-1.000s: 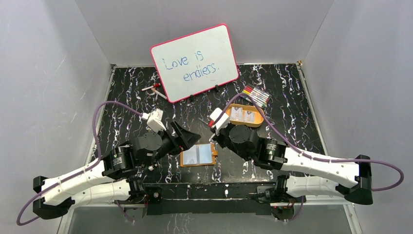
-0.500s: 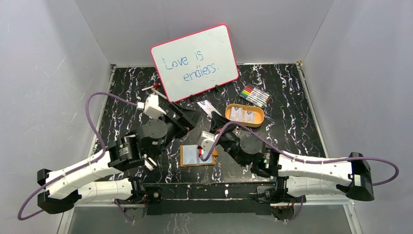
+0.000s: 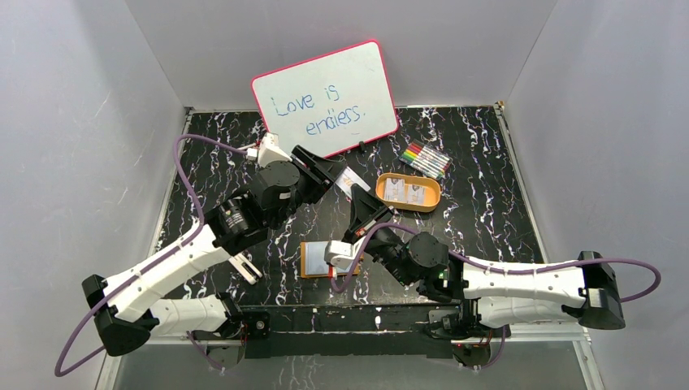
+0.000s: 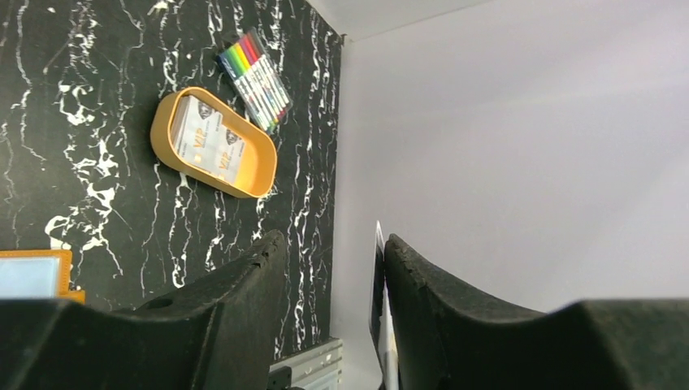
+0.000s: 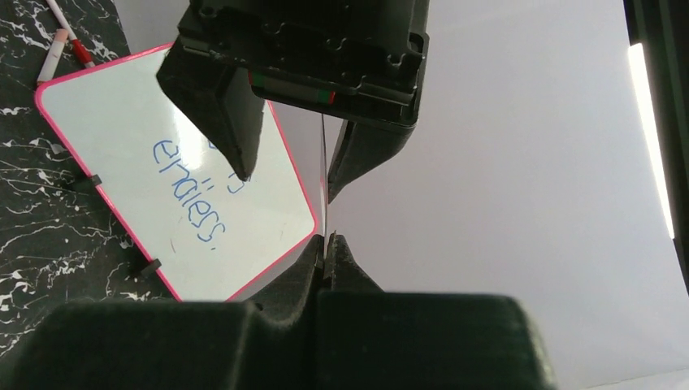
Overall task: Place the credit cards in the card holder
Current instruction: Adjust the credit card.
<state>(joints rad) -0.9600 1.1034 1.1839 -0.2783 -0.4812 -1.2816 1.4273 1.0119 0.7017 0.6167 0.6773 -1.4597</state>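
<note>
One credit card [image 3: 349, 180] is held edge-up above the table, with my right gripper [image 3: 358, 201] shut on its lower edge; in the right wrist view it shows as a thin line [image 5: 323, 195] rising from the shut gripper [image 5: 329, 244]. My left gripper [image 3: 333, 173] straddles the card's upper part, open. The card [image 4: 379, 292] lies against the right finger with a gap to the other finger [image 4: 244, 284]. The card holder [image 3: 315, 260] lies open on the table, partly under my right wrist. More credit cards [image 3: 405, 191] lie in the orange tray [image 3: 433, 200].
A pink-rimmed whiteboard [image 3: 325, 104] leans at the back wall. Coloured markers [image 3: 426, 158] lie behind the tray, and a red marker [image 3: 253, 146] lies left of the whiteboard. Grey walls enclose the table on three sides.
My left arm has swung back and right to the raised card, and its jaws have narrowed around it. My right arm has risen, keeping the card held upright.
</note>
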